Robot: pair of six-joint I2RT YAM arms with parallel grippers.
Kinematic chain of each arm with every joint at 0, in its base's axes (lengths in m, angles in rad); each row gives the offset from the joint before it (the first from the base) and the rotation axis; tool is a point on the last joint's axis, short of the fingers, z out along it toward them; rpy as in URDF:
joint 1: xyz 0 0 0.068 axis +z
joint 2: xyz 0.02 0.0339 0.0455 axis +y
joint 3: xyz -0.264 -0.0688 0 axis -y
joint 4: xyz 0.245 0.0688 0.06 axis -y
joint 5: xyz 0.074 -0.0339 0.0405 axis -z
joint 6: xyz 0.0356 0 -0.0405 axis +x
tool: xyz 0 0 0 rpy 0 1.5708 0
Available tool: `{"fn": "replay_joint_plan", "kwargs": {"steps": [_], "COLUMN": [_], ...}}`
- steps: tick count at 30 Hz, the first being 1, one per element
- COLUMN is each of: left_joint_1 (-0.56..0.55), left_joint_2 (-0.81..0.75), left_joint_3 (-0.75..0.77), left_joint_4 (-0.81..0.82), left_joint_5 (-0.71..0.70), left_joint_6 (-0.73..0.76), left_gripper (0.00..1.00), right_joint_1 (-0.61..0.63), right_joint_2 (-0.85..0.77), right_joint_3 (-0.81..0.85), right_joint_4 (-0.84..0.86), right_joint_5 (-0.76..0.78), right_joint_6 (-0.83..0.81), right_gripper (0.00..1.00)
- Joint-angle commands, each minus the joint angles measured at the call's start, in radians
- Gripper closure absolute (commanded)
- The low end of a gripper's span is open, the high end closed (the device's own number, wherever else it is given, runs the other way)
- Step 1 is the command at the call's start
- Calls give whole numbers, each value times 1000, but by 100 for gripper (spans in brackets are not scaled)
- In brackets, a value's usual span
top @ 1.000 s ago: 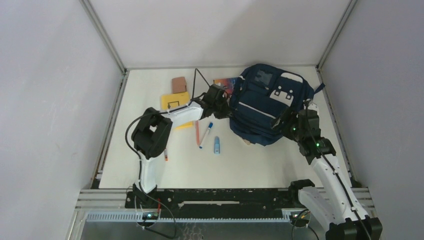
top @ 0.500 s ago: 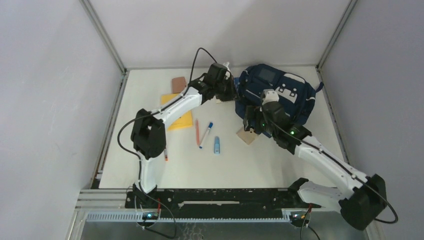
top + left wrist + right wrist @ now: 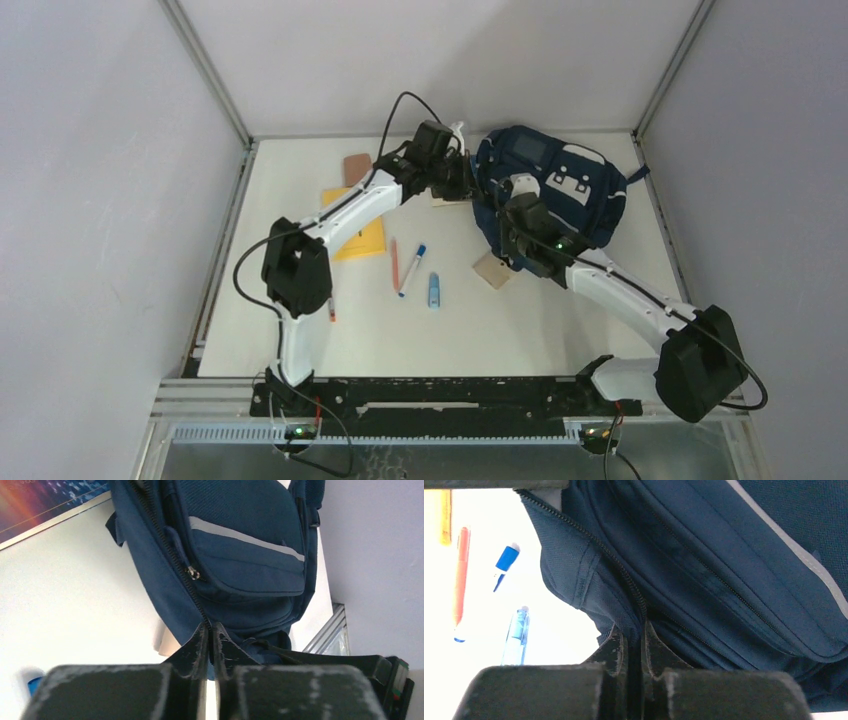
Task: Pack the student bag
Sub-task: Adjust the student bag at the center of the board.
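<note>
The navy student bag (image 3: 575,190) lies at the back right of the table, front panel up, white patches showing. My left gripper (image 3: 463,183) reaches to its left edge. In the left wrist view the student bag (image 3: 240,545) fills the top, and the left gripper (image 3: 210,630) is shut on the fabric at the zipper line. My right gripper (image 3: 508,218) is at the bag's near-left side. The right wrist view shows the student bag (image 3: 724,555) with the right gripper (image 3: 635,630) shut on the open zipper edge.
A yellow notebook (image 3: 360,240), a brown pad (image 3: 357,167), an orange pen (image 3: 394,265), a blue marker (image 3: 412,268) and a blue tube (image 3: 434,290) lie left of the bag. A tan card (image 3: 491,270) sits at its near edge. A colourful book (image 3: 45,505) lies beside it.
The bag has stayed about where it was as the left gripper rose. The right arm swung left across the bag and its jaws went from wide open to shut on the zipper edge.
</note>
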Motion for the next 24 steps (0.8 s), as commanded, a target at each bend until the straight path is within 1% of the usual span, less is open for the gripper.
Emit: {"fn": "replay_joint_plan", "kwargs": {"steps": [1,3,5,8,10,11,16,18,20,24], "left_joint_1": [11,15,16,15,13,13,-12,-16,-3,49], "left_joint_2": [-59,-45,-47,-73,-99,-114,-212,-259,-293,-355], "left_joint_3": [139,171,178,137,87,54,-186,-267,-348,-455], "left_joint_4": [1,-39,-66,-84,-82,-72,62,84,100,129], "left_joint_5": [87,66,35,-25,-74,-86,-111,-148,-179,-138], "left_joint_6": [47,68,97,148,183,201,269,299,301,243], "left_gripper": [79,63,47,39,28,25,16,15,15,15], "right_joint_1": [-122,-231,-328,-414,-452,-464,-472,-461,-440,-367], "right_joint_2": [-3,-24,-72,-154,-175,-175,-138,-119,-104,-98], "right_joint_3": [100,143,167,201,238,256,308,307,308,308], "right_joint_4": [-60,-122,-147,-163,-185,-199,-242,-241,-247,-236], "right_joint_5": [22,-52,-167,-296,-386,-414,-444,-443,-435,-423], "right_joint_6": [83,151,189,213,237,253,344,397,442,534], "right_gripper": [100,100,100,100,100,100,100,100,100,100]}}
